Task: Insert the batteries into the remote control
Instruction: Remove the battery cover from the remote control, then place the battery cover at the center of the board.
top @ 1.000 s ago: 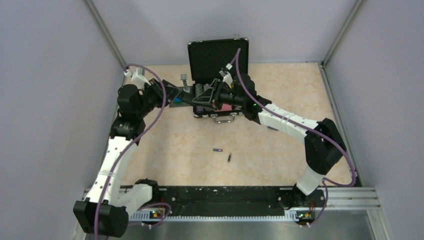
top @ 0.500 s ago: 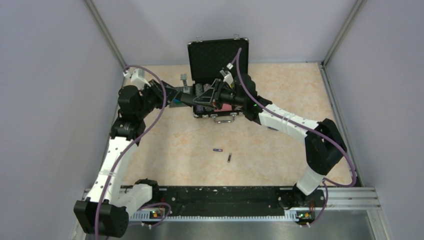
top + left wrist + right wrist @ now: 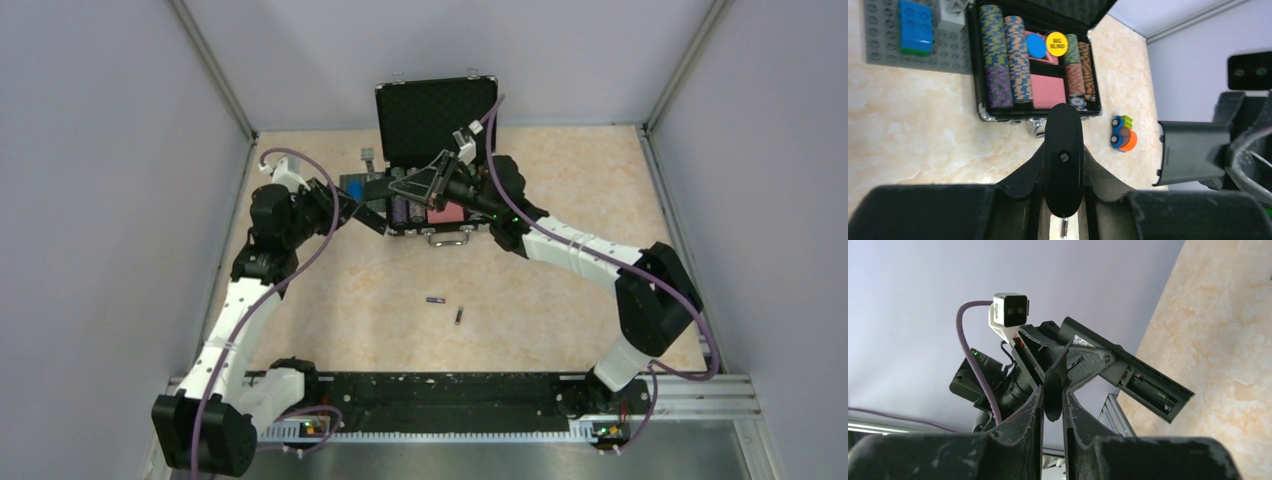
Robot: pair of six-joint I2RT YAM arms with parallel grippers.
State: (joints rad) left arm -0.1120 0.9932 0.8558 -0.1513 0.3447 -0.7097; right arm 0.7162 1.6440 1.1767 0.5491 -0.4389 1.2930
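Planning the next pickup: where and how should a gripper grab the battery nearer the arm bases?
Grip mid-barrel of the battery, descending from straight above, fingers closing across its slim width. It lies flat on the table, apart from the other battery, leaving both sides free.

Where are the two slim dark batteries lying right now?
Top view: the two slim dark cylindrical batteries lie close together mid-way across the beige table, between the black base rail and the open black chip case.

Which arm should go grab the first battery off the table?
Probably right. The left gripper is clamped on the remote control, compartment open; the right gripper holds only the cover, easy to put down before reaching a battery.
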